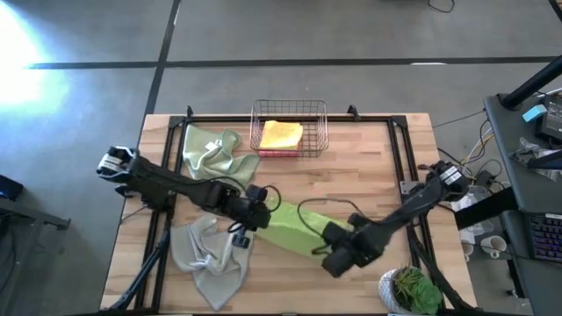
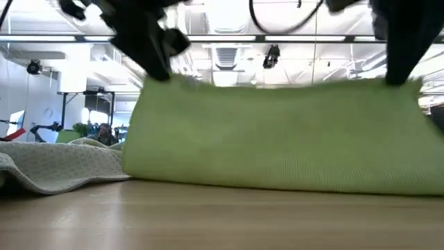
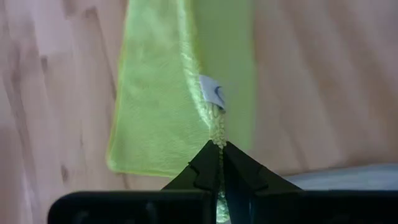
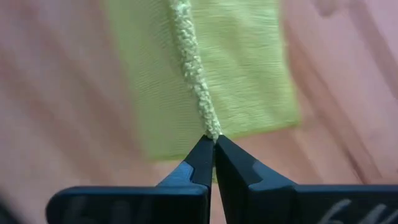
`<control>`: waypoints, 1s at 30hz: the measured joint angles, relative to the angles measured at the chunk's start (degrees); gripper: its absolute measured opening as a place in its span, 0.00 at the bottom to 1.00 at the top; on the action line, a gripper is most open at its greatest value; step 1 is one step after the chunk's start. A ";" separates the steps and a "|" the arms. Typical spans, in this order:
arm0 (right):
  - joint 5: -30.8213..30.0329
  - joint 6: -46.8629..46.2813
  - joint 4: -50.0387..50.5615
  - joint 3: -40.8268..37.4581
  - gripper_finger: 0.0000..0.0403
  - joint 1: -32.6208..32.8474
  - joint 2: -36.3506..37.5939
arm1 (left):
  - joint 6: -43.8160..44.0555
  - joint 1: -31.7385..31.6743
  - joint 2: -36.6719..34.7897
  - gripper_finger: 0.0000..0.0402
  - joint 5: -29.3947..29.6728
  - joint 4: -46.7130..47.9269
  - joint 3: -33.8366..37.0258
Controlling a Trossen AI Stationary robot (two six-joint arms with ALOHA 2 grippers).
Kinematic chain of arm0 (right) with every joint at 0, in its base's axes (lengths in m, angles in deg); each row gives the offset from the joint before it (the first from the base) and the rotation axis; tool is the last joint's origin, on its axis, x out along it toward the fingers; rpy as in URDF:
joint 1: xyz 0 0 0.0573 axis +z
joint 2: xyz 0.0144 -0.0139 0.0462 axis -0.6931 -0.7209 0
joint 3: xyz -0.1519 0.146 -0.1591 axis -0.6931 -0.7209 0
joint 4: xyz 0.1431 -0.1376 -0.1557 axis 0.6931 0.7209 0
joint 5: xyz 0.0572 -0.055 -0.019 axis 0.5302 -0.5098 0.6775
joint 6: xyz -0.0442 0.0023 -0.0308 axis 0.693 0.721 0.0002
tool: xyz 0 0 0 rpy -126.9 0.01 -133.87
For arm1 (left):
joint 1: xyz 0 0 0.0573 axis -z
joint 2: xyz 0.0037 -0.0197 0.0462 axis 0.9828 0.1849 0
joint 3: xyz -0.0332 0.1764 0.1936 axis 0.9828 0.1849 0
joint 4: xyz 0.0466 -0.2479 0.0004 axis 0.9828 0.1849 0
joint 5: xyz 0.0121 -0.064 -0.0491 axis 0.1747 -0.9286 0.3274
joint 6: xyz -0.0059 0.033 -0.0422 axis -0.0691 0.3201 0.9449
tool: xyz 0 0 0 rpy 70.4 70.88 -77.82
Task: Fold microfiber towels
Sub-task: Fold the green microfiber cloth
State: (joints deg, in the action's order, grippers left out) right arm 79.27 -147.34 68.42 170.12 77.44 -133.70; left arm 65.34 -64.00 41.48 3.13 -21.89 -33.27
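A lime green towel (image 1: 290,226) hangs between my two grippers at the table's middle; in the low view (image 2: 277,139) it hangs like a sheet. My left gripper (image 1: 256,213) is shut on its left upper corner, and my right gripper (image 1: 334,259) is shut on its right upper corner. A pale sage green towel (image 1: 211,151) lies crumpled at the far left. A grey-beige towel (image 1: 209,254) lies crumpled at the near left. A yellow towel (image 1: 281,133) lies on a pink one (image 1: 277,152) in the wire basket. My left gripper (image 3: 219,146) pinches the lime towel's hemmed upper edge (image 3: 217,130) between its two fingers, near a white label (image 3: 211,93). The fingers point down from above. The towel hangs below them, and its lower part (image 2: 208,179) lies on the table. My right gripper (image 4: 213,142) pinches the lime towel's hemmed upper edge (image 4: 208,121) between its two fingertips, from above and pointing down. The towel hangs below. Its top edge (image 2: 277,85) runs nearly straight between the two grippers.
The copper wire basket (image 1: 320,132) stands at the table's far middle. A potted plant (image 1: 408,285) stands at the near right corner. Black frame rails (image 1: 399,154) run along the table's left and right sides. Bare wood lies at the far right.
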 joint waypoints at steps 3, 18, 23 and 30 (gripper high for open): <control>0.25 -1.51 -0.21 -2.85 0.02 -2.27 0.00 | 0.11 -2.09 2.91 0.00 0.03 -0.24 0.02; 2.10 -5.46 -3.29 -10.75 0.02 -7.95 0.02 | 0.20 -9.20 11.06 0.00 2.94 -0.76 0.04; 3.03 -6.17 -3.23 -11.72 0.02 -8.18 0.04 | -0.13 -9.52 11.09 0.00 2.94 -1.54 0.04; 3.41 -6.48 -3.09 -12.09 0.02 -8.23 0.07 | -0.13 -9.51 10.96 0.00 4.82 -3.98 0.04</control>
State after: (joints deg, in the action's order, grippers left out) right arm 82.68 -153.82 65.34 158.03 69.22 -133.64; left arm 65.21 -73.51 52.44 7.95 -25.88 -33.23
